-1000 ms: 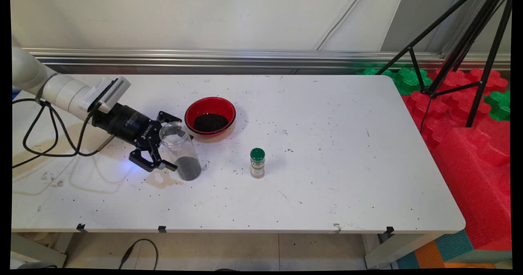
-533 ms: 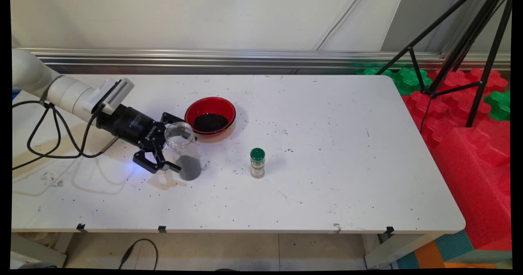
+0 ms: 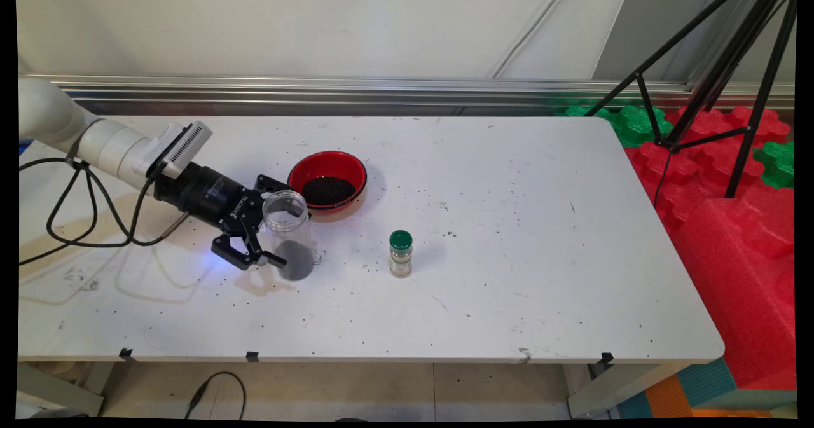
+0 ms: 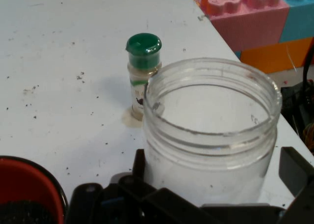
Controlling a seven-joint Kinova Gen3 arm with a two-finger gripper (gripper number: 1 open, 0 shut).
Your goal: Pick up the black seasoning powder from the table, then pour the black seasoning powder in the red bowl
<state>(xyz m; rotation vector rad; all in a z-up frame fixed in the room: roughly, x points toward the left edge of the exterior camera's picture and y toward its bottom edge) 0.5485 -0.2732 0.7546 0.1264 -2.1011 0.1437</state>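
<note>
Main view first: three containers on the white table (image 3: 509, 224). One clear jar (image 3: 287, 234), lidless and upright, with a dark grey layer of something granular at its bottom. One red bowl (image 3: 327, 180) just behind and to the right of it, holding a heap of dark grains. One small spice bottle (image 3: 400, 253) with a green cap (pale contents, hard to say more), standing alone to the jar's right, apart from the other two. Dark specks lie scattered over the tabletop, and a brownish shadow of the gripper falls beside the jar.

The gripper (image 3: 280, 224) comes in low from the left, and its fingers are spread with the jar between them, one on the far side near the bowl and one on the near side by the jar's base. Whether they press the glass cannot be told from here.

Now the hand view: the jar (image 4: 211, 135) fills the centre, its threaded mouth open, sitting between the fingers (image 4: 294, 167). A gap shows between the right finger and the jar wall, so the gripper (image 4: 211, 194) stands apart around the jar, not clamped. The bottle (image 4: 142, 71) stands beyond the jar, upright. The bowl (image 4: 27, 189) peeks in at the lower left corner, dark grains inside.
</note>
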